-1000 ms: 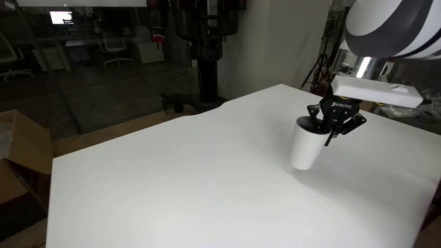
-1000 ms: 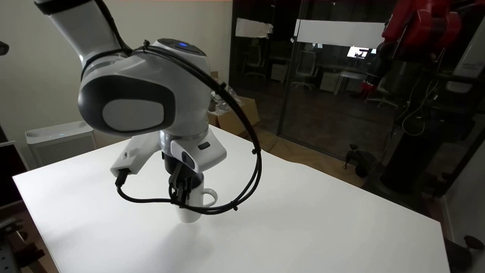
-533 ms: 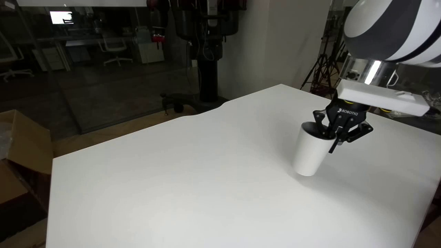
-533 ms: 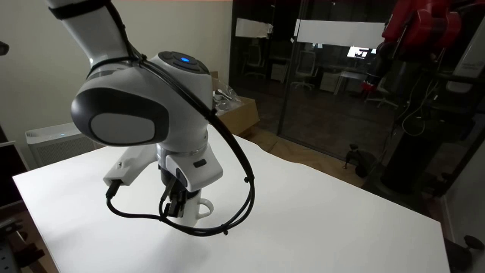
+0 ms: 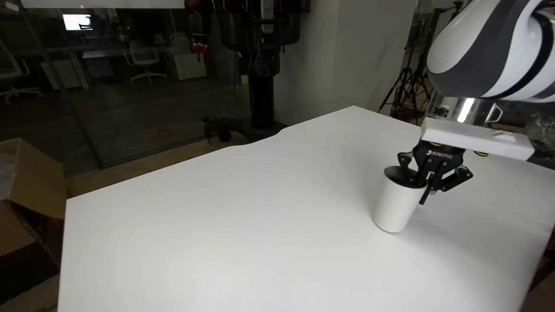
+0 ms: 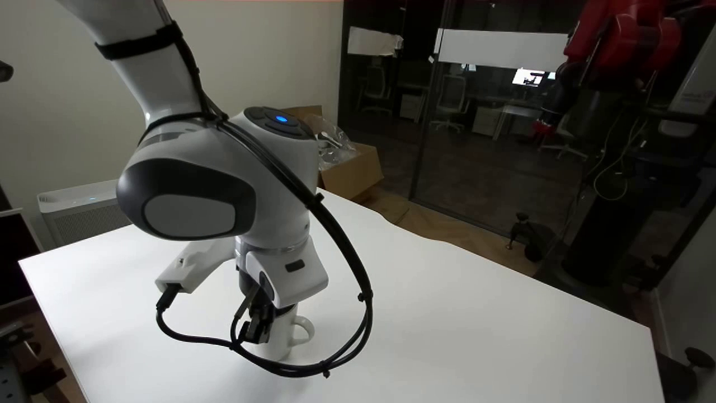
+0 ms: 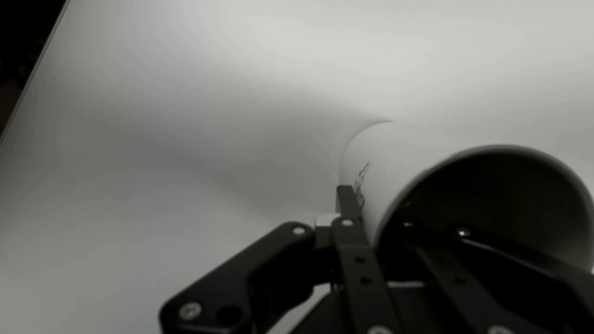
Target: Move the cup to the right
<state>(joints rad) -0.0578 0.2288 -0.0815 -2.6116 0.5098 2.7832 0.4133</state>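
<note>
The white cup (image 5: 395,210) has a dark inside and leans slightly in an exterior view. Its base is at or just above the white table; I cannot tell whether it touches. An exterior view shows a handle (image 6: 305,330) on its side, and the arm and cable partly cover the cup (image 6: 279,341) there. My black gripper (image 5: 419,187) is shut on the cup's wall at the rim, one finger inside and one outside. In the wrist view the gripper (image 7: 378,218) pinches the near-left wall of the cup (image 7: 399,148); the inner fingertip is hard to see in the dark inside.
The white table (image 5: 217,225) carries the cup, and its edge (image 7: 35,74) shows at the left of the wrist view. A black cable (image 6: 358,280) loops beside the gripper. Cardboard boxes (image 5: 39,182) and a dark robot stand (image 5: 262,99) are beyond the table.
The gripper and cup have moved lower in both exterior views, slightly right in one and slightly left in the other. The cup has come closer to the table. The gripper stays shut on it.
</note>
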